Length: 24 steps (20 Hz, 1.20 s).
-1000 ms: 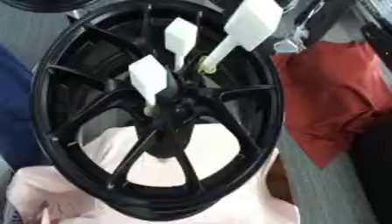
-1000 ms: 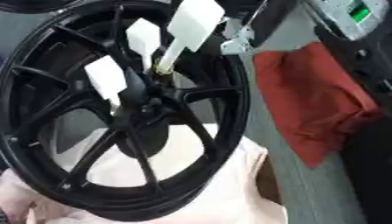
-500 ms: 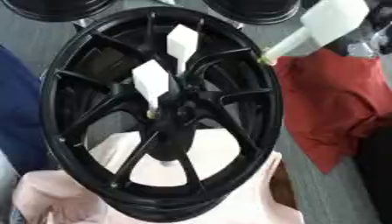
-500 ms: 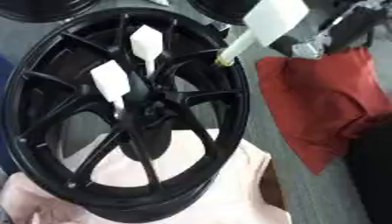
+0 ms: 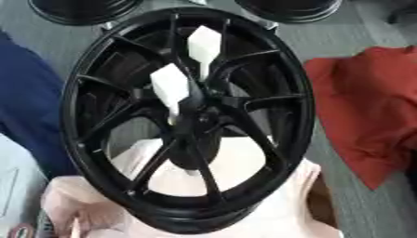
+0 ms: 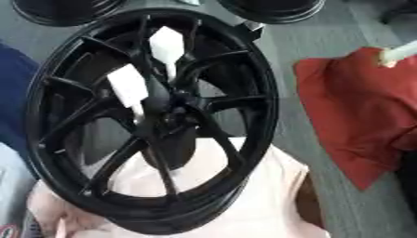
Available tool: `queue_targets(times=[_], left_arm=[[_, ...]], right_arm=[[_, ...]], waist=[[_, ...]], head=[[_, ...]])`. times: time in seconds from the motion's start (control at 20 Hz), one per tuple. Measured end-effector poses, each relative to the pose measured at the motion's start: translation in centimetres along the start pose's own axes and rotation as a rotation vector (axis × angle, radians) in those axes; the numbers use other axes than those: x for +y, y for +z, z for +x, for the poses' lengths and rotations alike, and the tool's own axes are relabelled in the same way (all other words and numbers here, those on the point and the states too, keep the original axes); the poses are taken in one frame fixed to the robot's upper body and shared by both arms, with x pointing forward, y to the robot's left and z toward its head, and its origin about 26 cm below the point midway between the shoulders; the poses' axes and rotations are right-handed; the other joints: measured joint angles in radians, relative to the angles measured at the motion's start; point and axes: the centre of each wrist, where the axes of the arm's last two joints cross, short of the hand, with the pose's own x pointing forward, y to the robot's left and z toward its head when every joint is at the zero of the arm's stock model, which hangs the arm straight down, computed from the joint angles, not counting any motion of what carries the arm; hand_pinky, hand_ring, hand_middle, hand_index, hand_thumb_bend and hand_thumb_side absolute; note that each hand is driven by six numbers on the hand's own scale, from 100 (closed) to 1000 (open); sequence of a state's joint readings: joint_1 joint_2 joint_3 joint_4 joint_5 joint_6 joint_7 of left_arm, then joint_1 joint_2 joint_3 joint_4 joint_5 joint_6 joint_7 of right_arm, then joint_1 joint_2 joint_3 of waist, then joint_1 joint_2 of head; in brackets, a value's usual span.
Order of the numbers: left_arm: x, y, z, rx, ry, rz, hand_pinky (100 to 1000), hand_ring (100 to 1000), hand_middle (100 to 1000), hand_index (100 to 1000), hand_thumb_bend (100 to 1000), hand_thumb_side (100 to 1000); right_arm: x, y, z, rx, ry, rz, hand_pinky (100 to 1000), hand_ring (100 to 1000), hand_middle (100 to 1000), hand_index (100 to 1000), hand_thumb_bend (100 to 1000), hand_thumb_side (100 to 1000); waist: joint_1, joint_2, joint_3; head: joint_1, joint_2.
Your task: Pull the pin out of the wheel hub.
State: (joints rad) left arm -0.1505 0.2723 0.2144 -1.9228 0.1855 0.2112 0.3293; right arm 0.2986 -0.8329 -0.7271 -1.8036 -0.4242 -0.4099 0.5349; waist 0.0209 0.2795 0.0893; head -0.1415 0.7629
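Black, glossy and many-spoked, the alloy wheel hub (image 5: pixel 189 121) lies on a pale pink cloth (image 5: pixel 244 186), with two white block-headed pins (image 5: pixel 172 87) standing near its centre. Three pins stood there a second ago; the third, gripped by the robot's right hand, has been lifted up and away to the right. Only its white tip (image 6: pixel 397 53) shows at the right eye view's edge, above a crumpled red cloth (image 6: pixel 358 116). The left hand is not visible; the right one still holds the lifted pin. That pin appears out; setting it down likely remains.
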Motion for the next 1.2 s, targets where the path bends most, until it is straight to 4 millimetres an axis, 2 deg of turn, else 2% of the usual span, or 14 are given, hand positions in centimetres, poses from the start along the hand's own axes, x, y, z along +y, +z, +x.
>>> queue_targets(times=[0.05,0.1,0.15,0.25,0.45,0.55,0.6,0.65,0.7,0.75,0.85,0.9,1.0,1.2], left_arm=[[0.0,0.0,0.0,0.001,0.000,0.004,681,527,531,690,412,521],[0.0,0.0,0.0,0.002,0.000,0.005,680,526,524,688,411,523],[0.0,0.0,0.0,0.003,0.000,0.004,679,525,519,687,415,526],[-0.2,0.1,-0.1,0.010,0.006,-0.003,681,527,525,690,419,527],[-0.8,0.3,-0.3,0.022,0.029,-0.032,682,529,529,691,423,527],[-1.0,0.4,-0.4,0.022,0.031,-0.045,682,530,530,691,425,527],[-1.0,0.4,-0.3,0.021,0.032,-0.048,683,530,530,691,426,527],[-1.0,0.3,-0.3,0.019,0.033,-0.051,682,530,530,691,426,528],[-1.0,0.3,-0.3,0.018,0.034,-0.052,682,530,530,691,425,528],[-1.1,0.3,-0.3,0.018,0.034,-0.054,682,530,530,691,425,529],[-1.2,0.3,-0.3,0.017,0.035,-0.062,682,530,530,690,424,529],[-1.2,0.3,-0.3,0.017,0.035,-0.064,682,530,530,690,424,529],[-1.2,0.3,-0.3,0.016,0.036,-0.067,682,529,529,690,422,529],[-1.6,0.2,-0.1,0.008,0.041,-0.085,680,527,527,688,418,526]], right_arm=[[0.1,1.3,-0.2,0.046,0.003,-0.037,765,812,730,817,190,100],[0.3,2.7,-0.4,0.094,0.003,-0.071,767,813,724,814,185,100],[0.6,3.9,-0.6,0.144,0.002,-0.099,771,816,726,817,169,170],[1.7,6.5,-1.1,0.256,-0.016,-0.144,776,832,763,840,181,225],[4.9,11.9,-2.5,0.506,-0.082,-0.216,762,828,769,846,164,210],[6.7,13.2,-2.9,0.581,-0.113,-0.252,758,825,769,846,164,182],[7.5,13.4,-2.9,0.606,-0.126,-0.269,757,824,769,845,155,164],[8.3,13.5,-2.9,0.624,-0.136,-0.284,751,817,762,842,113,235],[9.1,13.4,-2.8,0.635,-0.144,-0.300,749,814,759,840,100,326],[9.9,13.2,-2.6,0.638,-0.150,-0.316,743,808,751,837,100,549],[11.2,12.5,-2.2,0.632,-0.155,-0.347,734,799,734,829,100,706],[11.9,12.1,-1.9,0.623,-0.155,-0.365,726,786,706,819,100,751],[13.0,11.0,-1.3,0.591,-0.152,-0.406,710,762,652,785,100,783],[15.8,8.9,-0.8,0.511,-0.159,-0.502,679,704,546,708,100,712]], waist=[[0.003,0.003,-0.002],[0.006,0.003,-0.002],[0.009,0.003,-0.003],[0.017,0.003,-0.004],[0.020,-0.006,0.006],[0.021,-0.012,0.010],[0.021,-0.013,0.012],[0.020,-0.013,0.015],[0.019,-0.013,0.016],[0.017,-0.013,0.017],[0.013,-0.013,0.021],[0.010,-0.013,0.023],[0.008,-0.010,0.024],[0.004,-0.002,0.036]], head=[[0.004,-0.001],[0.008,-0.002],[0.009,-0.003],[0.009,-0.004],[0.007,0.001],[0.006,0.002],[0.004,0.002],[0.002,0.002],[0.000,0.002],[-0.002,0.002],[-0.008,0.002],[-0.011,0.002],[-0.014,0.002],[-0.020,0.001]])
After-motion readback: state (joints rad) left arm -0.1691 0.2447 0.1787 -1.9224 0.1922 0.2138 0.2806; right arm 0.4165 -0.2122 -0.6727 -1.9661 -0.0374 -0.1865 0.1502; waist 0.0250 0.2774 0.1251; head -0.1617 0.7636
